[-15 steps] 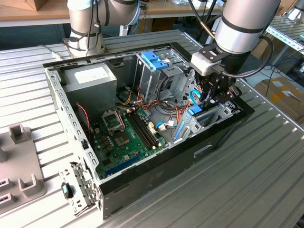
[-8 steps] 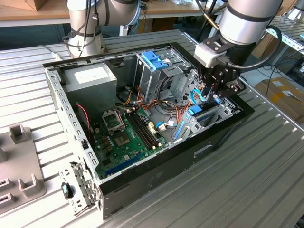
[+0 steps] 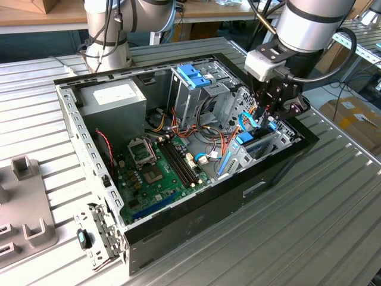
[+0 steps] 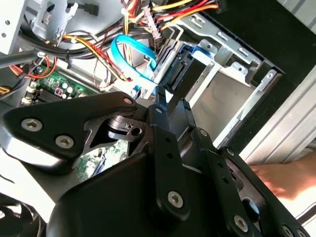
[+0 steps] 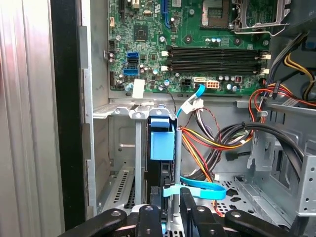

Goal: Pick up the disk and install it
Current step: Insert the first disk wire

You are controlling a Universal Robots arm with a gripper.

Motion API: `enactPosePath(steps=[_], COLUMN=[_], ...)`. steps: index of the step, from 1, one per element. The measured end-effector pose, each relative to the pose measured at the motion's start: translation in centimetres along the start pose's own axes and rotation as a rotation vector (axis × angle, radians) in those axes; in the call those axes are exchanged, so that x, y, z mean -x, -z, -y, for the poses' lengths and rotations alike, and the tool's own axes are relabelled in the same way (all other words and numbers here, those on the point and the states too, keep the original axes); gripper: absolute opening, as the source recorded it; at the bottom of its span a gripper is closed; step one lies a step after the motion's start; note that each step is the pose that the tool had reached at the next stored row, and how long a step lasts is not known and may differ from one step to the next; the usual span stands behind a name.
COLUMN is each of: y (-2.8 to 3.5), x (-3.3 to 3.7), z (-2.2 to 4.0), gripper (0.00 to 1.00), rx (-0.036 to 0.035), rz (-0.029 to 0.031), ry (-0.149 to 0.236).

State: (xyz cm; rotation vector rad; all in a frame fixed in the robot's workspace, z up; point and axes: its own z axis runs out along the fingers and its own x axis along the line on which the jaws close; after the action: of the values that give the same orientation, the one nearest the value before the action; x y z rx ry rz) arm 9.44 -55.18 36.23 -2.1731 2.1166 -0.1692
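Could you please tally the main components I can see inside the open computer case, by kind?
motherboard: 1
power supply: 1
metal drive cage with a blue latch: 1
disk, standing in its bay: 1
Total: 4

I count one open computer case (image 3: 196, 232) on the table, with one green motherboard (image 3: 156, 173) inside and one grey power supply (image 3: 113, 98). One disk (image 5: 162, 143) stands in its bay, and my one gripper (image 3: 272, 107) hangs above it.
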Motion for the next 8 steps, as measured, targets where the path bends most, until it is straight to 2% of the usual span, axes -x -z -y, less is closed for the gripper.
enactPosePath(steps=[1,3,5,6,7,8], y=[-0.02,-0.07,-0.1,-0.13,-0.16,-0.15], x=[0.0,0.0,0.0,0.0,0.0,0.0], z=[0.01,0.04,0.07,0.08,0.1,0.1], gripper=[0.3,0.3,0.3,0.3,0.3,0.3], rx=[0.0137,0.0504,0.0795,0.1047,0.1362,0.1365], rz=[0.0003,0.0004,0.0,-0.0003,-0.0006,-0.0007], ry=[0.0,0.0,0.001,0.001,0.001,0.001])
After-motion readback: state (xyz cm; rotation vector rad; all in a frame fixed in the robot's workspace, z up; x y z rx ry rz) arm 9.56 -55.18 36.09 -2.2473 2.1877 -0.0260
